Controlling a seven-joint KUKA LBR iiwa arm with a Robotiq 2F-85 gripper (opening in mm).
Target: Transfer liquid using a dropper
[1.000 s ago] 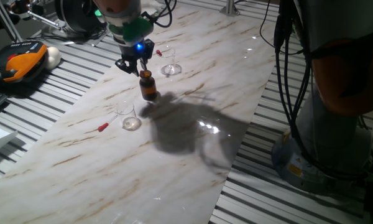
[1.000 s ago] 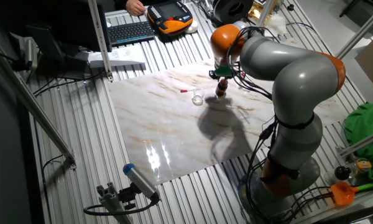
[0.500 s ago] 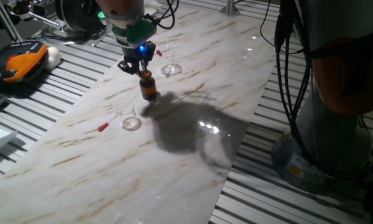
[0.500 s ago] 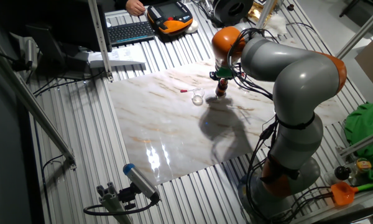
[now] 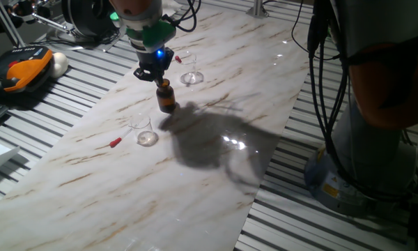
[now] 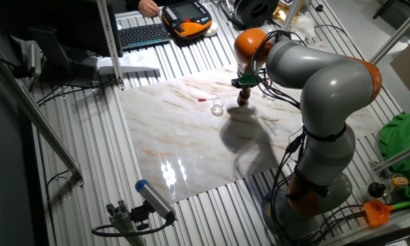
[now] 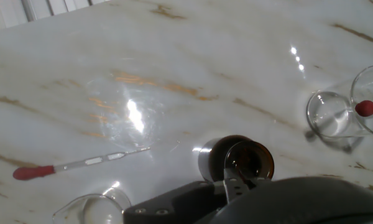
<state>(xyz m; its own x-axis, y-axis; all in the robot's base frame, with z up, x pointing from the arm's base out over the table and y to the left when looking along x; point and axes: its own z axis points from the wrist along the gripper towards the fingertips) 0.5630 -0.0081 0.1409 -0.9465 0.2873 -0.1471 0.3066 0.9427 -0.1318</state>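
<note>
Gripper [image 5: 155,72] over the brown bottle [image 5: 166,97] mid-table, fingers shut, fingertips mostly hidden in hand view.

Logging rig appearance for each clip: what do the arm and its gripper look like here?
The arm is made of rounded silver-grey segments with orange joint bands, and black cables hang along it. Near the wrist sits a green ring, then a black gripper with a small blue light on it and short dark fingers. The hand view shows a dark grey housing edge.
</note>
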